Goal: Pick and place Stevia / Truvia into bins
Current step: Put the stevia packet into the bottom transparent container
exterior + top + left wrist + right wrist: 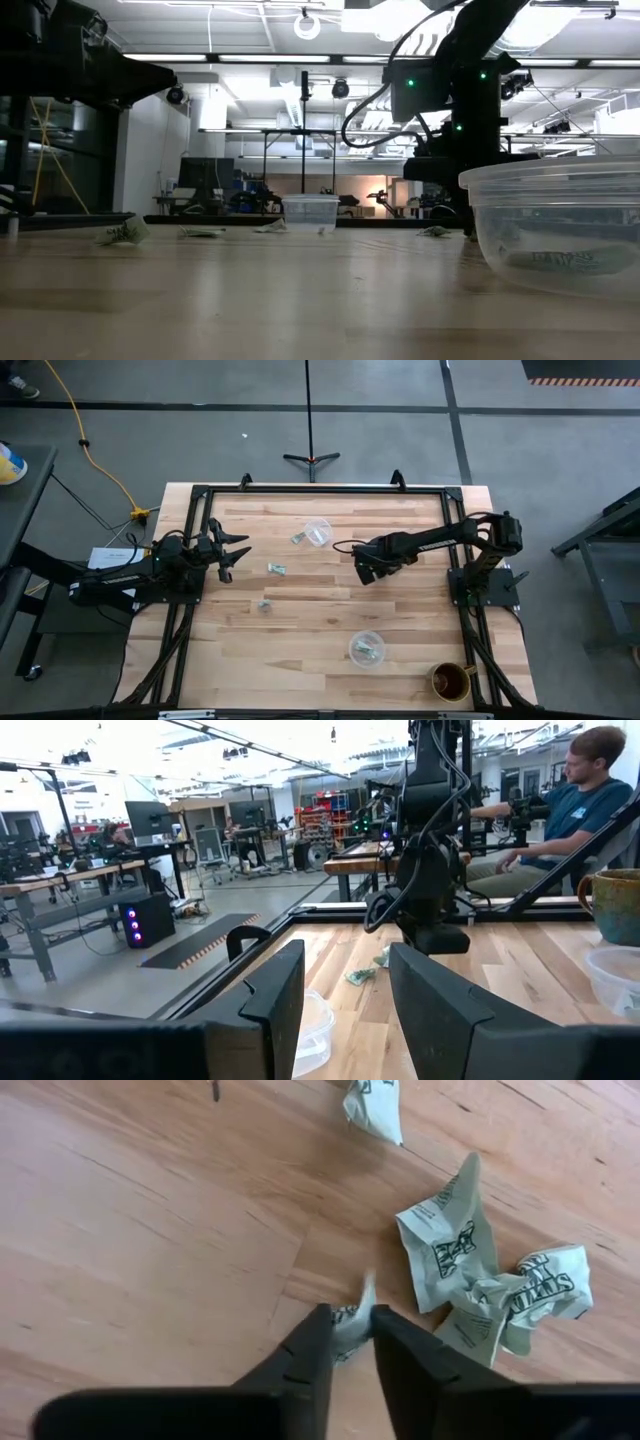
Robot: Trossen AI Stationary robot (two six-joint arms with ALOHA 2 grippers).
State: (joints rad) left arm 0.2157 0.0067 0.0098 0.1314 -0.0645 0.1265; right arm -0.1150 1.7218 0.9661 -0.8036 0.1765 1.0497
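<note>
My right gripper (pixel 350 1325) points down at the table's middle (pixel 365 570) and is shut on one pale green sachet. Two crumpled sachets (pixel 440 1245) (pixel 540 1285) lie flat beside it, and another (pixel 375 1105) lies farther off. One clear cup (pixel 317 532) stands at the far middle with a sachet (pixel 298 538) beside it. The other cup (pixel 366 649) stands nearer the front and has sachets inside. More sachets (pixel 277 568) (pixel 264 603) lie left of centre. My left gripper (pixel 228 555) is open and empty at the left, clear of the sachets. My right gripper pinches a sachet by one end (pixel 352 1318) between its two fingertips. The fingers come from above, pointing down. A corner of the paper (pixel 367 1292) sticks out past the fingertips. Whether the sachet is lifted off the wood I cannot tell.
A brown mug (pixel 452 682) stands at the front right corner. A black frame (pixel 320 488) runs along the table's far edge and sides. A person (pixel 570 810) sits beyond the table's right side. Bare wood lies between the front cup and the left sachets.
</note>
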